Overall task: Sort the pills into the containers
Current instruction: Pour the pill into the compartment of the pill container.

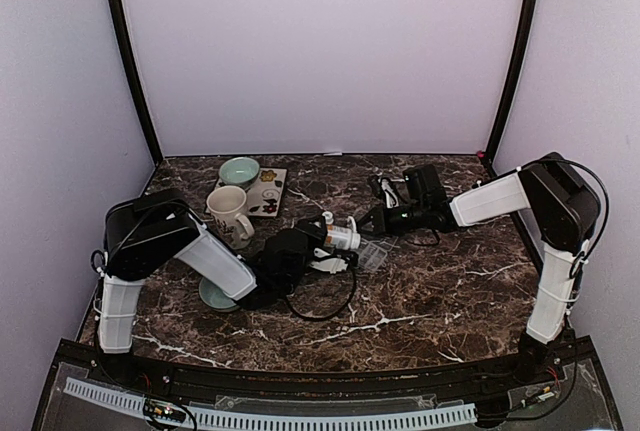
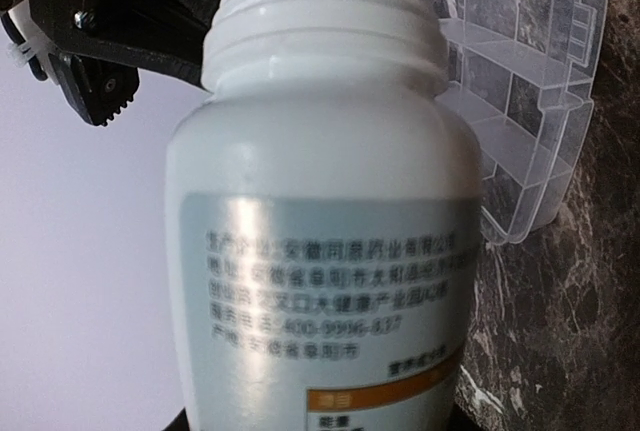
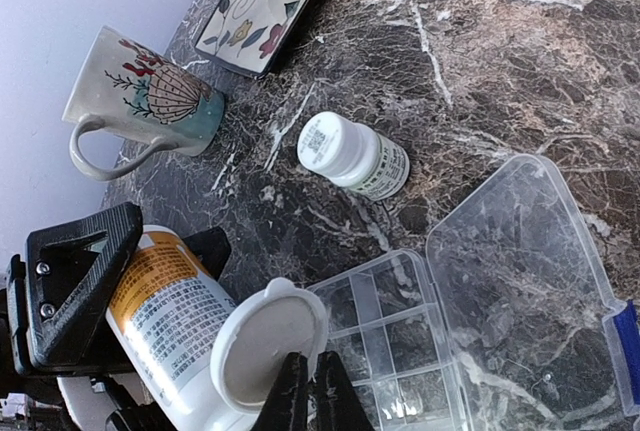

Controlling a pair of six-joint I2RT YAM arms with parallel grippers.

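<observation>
Clamping the white bottle [image 1: 341, 237] in my left gripper [image 1: 322, 248], I have my right gripper [image 3: 308, 391] closed at the rim of the cap [image 3: 268, 341], grip unclear, with the open organiser box [image 1: 372, 256] at the bottle's four o'clock, compartments' contents indistinct.

The white bottle [image 2: 320, 281] carries a grey label [image 2: 300, 251] with five short lines of dark Chinese print, too blurred to read. The fourth line holds a number, roughly 400-9996-837, though its last digits are unsure. Below it an orange band [image 2: 385, 391] bears small white characters, also unreadable. In the right wrist view the same label shows only rows of tiny print. The small bottle [image 3: 352, 156] standing on the counter [image 3: 480, 71] has a square code [image 3: 320, 139] on its cap, and its side label cannot be read.
</observation>
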